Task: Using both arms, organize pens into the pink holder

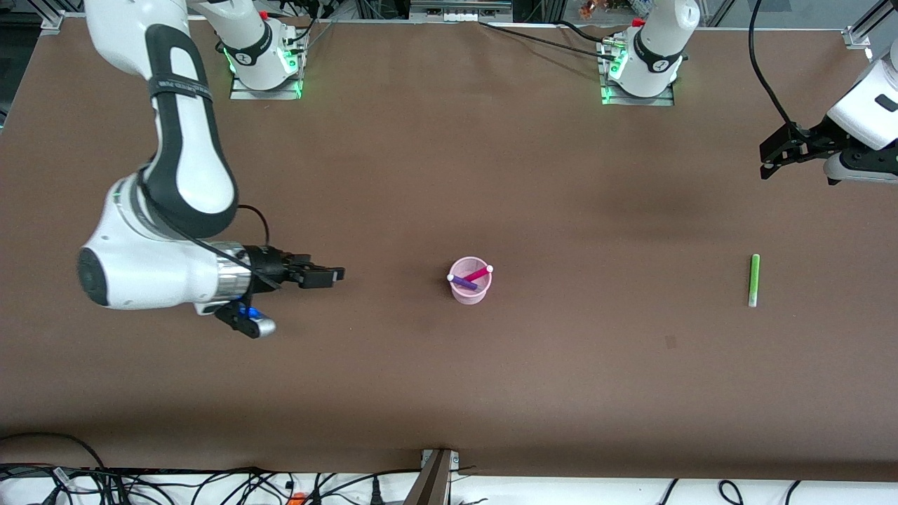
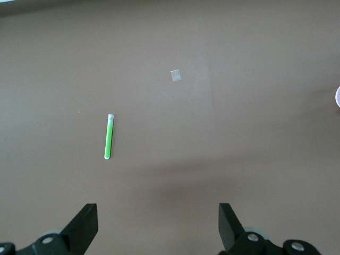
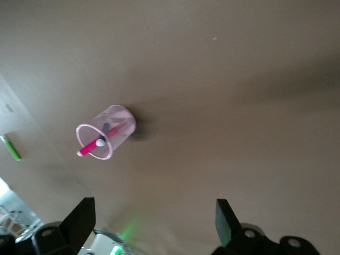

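The pink holder (image 1: 471,288) (image 3: 118,123) stands upright mid-table. A magenta pen (image 1: 478,273) (image 3: 91,147) and a purple pen (image 1: 462,282) (image 3: 106,128) lean inside it. A green pen (image 1: 754,279) (image 2: 109,137) (image 3: 10,147) lies flat on the table toward the left arm's end. My right gripper (image 1: 335,275) (image 3: 154,220) hangs open and empty over the table, beside the holder on the right arm's side, pointing at it. My left gripper (image 1: 769,167) (image 2: 158,223) is open and empty in the air over the left arm's half of the table, with the green pen ahead of it.
The brown table (image 1: 449,175) carries a small pale square mark (image 1: 671,342) (image 2: 176,75) between the holder and the green pen, nearer the front camera. Both arm bases (image 1: 263,63) (image 1: 642,70) stand at the table's farthest edge. Cables lie past the nearest edge.
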`<action>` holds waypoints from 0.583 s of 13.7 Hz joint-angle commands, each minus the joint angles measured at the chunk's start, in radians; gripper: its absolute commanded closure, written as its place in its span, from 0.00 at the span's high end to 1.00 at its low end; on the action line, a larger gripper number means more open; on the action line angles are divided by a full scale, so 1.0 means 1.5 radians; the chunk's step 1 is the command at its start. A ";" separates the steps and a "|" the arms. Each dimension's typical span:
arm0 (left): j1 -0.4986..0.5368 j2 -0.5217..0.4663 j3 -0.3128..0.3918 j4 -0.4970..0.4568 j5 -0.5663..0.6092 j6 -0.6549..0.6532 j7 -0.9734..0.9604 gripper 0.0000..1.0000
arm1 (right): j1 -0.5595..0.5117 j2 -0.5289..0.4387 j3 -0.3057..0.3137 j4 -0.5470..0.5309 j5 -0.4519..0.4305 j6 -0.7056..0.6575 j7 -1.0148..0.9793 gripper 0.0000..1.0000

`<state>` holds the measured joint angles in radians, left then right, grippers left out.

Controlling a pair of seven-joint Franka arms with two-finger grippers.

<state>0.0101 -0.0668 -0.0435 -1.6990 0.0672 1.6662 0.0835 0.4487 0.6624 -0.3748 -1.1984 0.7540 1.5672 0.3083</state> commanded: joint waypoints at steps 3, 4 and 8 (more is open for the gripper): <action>0.003 0.006 -0.003 0.017 -0.011 -0.012 -0.004 1.00 | 0.016 -0.096 -0.019 -0.033 -0.177 -0.016 -0.124 1.00; 0.003 0.007 -0.003 0.017 -0.011 -0.012 -0.004 1.00 | 0.016 -0.121 -0.019 -0.044 -0.215 -0.026 -0.149 1.00; 0.003 0.006 -0.003 0.017 -0.011 -0.012 -0.004 1.00 | 0.019 -0.283 -0.013 -0.172 -0.346 -0.028 -0.191 1.00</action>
<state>0.0101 -0.0657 -0.0435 -1.6973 0.0672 1.6662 0.0835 0.4572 0.4107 -0.3959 -1.2714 0.3167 1.5008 0.0564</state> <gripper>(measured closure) 0.000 0.000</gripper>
